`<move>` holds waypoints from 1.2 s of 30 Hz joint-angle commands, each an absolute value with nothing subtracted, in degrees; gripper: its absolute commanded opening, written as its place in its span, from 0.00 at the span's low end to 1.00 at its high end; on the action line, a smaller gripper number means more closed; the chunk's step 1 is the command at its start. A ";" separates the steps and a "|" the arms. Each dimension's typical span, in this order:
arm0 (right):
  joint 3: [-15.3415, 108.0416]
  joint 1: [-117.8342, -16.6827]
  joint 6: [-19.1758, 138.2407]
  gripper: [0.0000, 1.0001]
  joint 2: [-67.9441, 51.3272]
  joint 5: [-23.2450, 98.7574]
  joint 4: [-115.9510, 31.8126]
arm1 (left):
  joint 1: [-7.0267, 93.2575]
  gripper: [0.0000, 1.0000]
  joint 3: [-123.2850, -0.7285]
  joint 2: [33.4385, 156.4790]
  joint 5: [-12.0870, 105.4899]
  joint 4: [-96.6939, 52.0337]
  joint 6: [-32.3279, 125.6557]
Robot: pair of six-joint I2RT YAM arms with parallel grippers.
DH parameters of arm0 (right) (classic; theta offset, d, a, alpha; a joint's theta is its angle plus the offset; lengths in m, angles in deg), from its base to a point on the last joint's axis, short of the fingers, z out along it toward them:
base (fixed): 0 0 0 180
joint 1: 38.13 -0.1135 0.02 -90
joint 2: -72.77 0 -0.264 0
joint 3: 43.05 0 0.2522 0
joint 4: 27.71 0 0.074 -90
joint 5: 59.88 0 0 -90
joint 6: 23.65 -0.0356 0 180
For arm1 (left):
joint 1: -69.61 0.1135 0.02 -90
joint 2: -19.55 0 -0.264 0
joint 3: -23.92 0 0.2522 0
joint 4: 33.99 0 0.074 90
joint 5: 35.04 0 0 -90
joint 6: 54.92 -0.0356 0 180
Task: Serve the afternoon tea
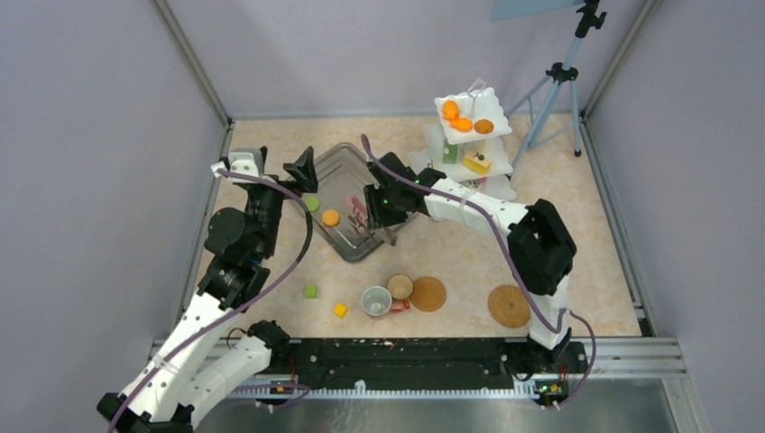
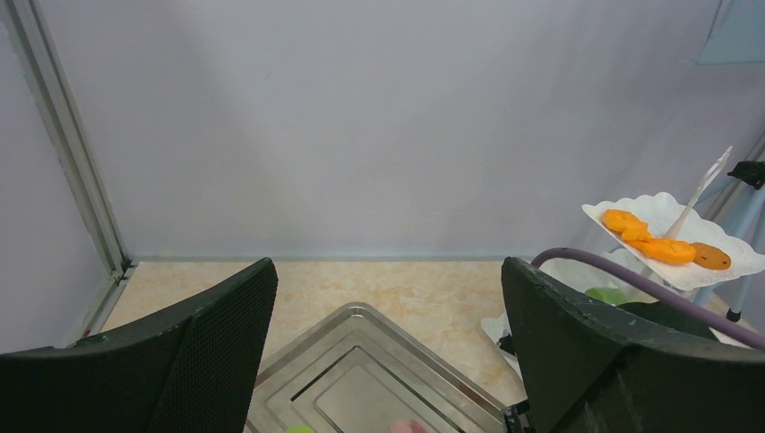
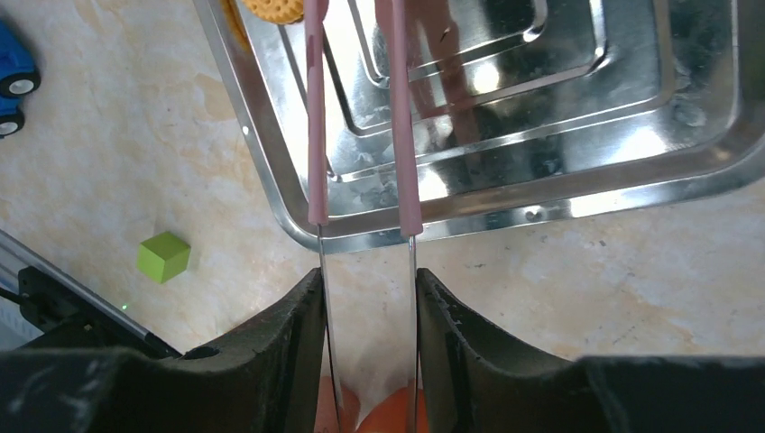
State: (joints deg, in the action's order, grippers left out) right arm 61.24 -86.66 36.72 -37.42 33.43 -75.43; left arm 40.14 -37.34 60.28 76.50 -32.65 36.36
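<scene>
Two claws: my right claw (image 3: 368, 289) clamps slim pink metal tongs (image 3: 317, 135) above the grey steel tray (image 3: 541, 194); left claw (image 2: 388, 271) gapes wide.

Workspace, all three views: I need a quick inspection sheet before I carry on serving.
Surface: beige table, no spills seen.
Job's things: white three-tier stand at back right carries orange rounds and a yellow cake wedge; another orange round lies on the steel tray; two cups and two woven mats sit near the front.
Clutter: green cube, yellow cube.
Grippers: left gripper open and empty over the tray; right gripper fingers shut on the pink tongs, tong tips over the tray.
Cables: a purple cable loops off each arm.
Surroundings: plain walls, tripod at back right.
</scene>
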 commanded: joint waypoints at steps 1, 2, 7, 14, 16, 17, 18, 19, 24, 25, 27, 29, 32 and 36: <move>67.64 -88.58 37.96 0.40 -40.27 35.23 -78.13 | 40.51 0.99 -38.82 59.47 76.85 -34.75 35.52; 68.33 -88.84 38.26 0.40 -40.94 35.37 -78.51 | 40.52 0.99 -38.83 59.43 76.79 -34.80 35.52; 71.49 -89.74 39.34 0.41 -43.88 35.00 -80.51 | 40.62 0.99 -38.88 59.43 76.60 -34.70 35.52; 76.06 -92.13 42.23 0.42 -46.52 29.08 -84.00 | 40.63 0.99 -38.80 59.39 76.47 -34.71 35.61; 76.67 -92.65 43.37 0.43 -46.79 27.42 -84.13 | 40.69 0.99 -38.80 59.38 76.48 -34.67 35.74; 77.05 -92.78 43.89 0.43 -46.98 27.09 -84.21 | 40.70 0.99 -38.79 59.42 76.41 -34.71 35.78; 77.24 -92.92 44.15 0.43 -47.09 26.89 -84.37 | 40.70 0.99 -38.79 59.45 76.41 -34.73 35.79; 77.26 -93.03 44.31 0.43 -46.99 26.46 -84.42 | 40.74 0.99 -38.81 59.40 76.40 -34.71 35.79; 74.91 -93.40 45.24 0.43 -45.05 26.65 -81.11 | 40.82 0.99 -38.80 59.37 76.28 -34.71 35.92; 74.61 -93.48 45.37 0.43 -44.68 26.41 -80.54 | 40.81 0.99 -38.86 59.40 76.21 -34.69 35.91; 74.31 -93.54 45.87 0.43 -44.12 26.40 -79.69 | 40.81 0.99 -38.84 59.47 76.17 -34.58 35.96; 74.04 -93.50 46.04 0.43 -43.42 26.32 -79.04 | 40.84 0.99 -38.81 59.50 76.17 -34.58 35.96; 73.95 -93.62 46.31 0.43 -43.12 26.10 -78.78 | 40.79 0.99 -38.84 59.45 76.19 -34.56 35.96; 73.86 -93.99 46.98 0.42 -42.78 25.31 -78.94 | 40.84 0.99 -38.79 59.41 76.14 -34.61 36.14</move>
